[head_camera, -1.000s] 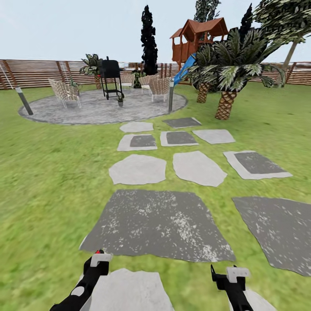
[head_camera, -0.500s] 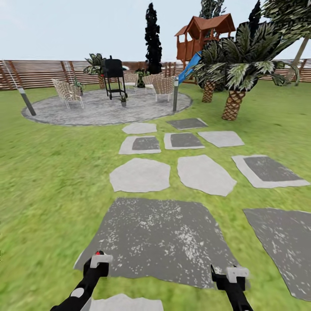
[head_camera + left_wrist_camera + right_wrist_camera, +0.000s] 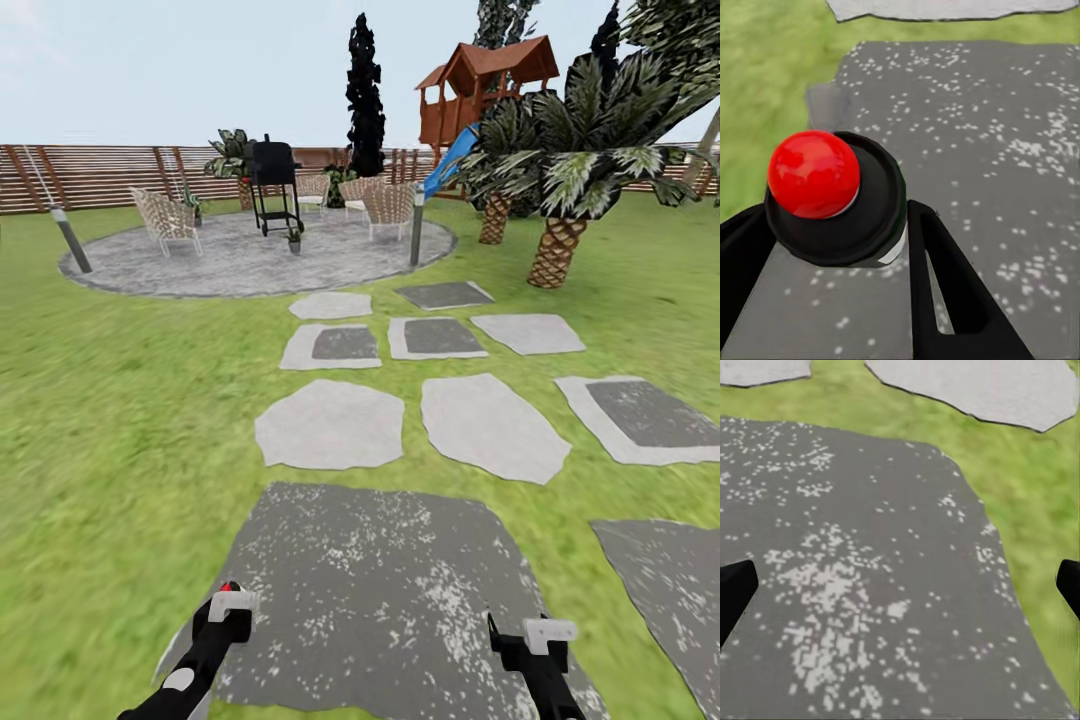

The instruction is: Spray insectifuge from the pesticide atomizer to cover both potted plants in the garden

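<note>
While the left gripper (image 3: 840, 247) clamps the upright atomizer (image 3: 832, 199) and the right gripper (image 3: 900, 585) hangs wide open and empty, both potted plants (image 3: 294, 238) stand far ahead on the patio (image 3: 230, 262), about 11 o'clock

the atomizer (image 3: 832, 199), a dark round bottle with a red ball top, stands upright between the left end effector's (image 3: 832, 247) fingers (image 3: 945, 285), held over a dark speckled stepping stone. in the head view its red tip (image 3: 230, 587) peeks out. far off on the patio, one small potted plant (image 3: 294, 238) sits by the grill, another (image 3: 196, 208) beside a chair.
</note>
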Controlling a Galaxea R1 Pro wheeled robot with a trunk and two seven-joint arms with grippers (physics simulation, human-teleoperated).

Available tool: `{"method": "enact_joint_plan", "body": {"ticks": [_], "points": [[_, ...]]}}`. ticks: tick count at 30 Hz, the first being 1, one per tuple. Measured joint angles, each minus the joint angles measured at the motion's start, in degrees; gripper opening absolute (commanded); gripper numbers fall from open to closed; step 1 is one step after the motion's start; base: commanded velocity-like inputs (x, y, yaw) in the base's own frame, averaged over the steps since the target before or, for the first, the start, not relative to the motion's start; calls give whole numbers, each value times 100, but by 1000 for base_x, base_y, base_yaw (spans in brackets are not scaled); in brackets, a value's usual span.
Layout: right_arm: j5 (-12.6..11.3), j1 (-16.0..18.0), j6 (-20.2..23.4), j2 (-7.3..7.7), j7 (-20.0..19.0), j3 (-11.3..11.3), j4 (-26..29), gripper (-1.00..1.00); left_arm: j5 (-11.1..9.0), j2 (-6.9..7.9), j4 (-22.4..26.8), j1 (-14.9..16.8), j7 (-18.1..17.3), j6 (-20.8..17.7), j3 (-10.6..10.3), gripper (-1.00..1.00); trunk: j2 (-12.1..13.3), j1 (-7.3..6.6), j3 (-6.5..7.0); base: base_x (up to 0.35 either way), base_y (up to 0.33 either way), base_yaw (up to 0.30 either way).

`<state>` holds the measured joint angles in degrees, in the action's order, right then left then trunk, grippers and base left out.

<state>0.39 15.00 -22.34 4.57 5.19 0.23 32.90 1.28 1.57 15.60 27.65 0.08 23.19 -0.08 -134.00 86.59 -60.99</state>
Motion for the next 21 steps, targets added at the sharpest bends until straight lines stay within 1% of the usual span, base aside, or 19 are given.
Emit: {"method": "enact_joint_plan", "body": {"ticks": [21], "points": [[-2, 0, -4, 0, 0, 0, 0, 100, 0, 0, 0, 0, 0, 0, 1, -100, 0, 0, 0, 339, 0, 0]]}}
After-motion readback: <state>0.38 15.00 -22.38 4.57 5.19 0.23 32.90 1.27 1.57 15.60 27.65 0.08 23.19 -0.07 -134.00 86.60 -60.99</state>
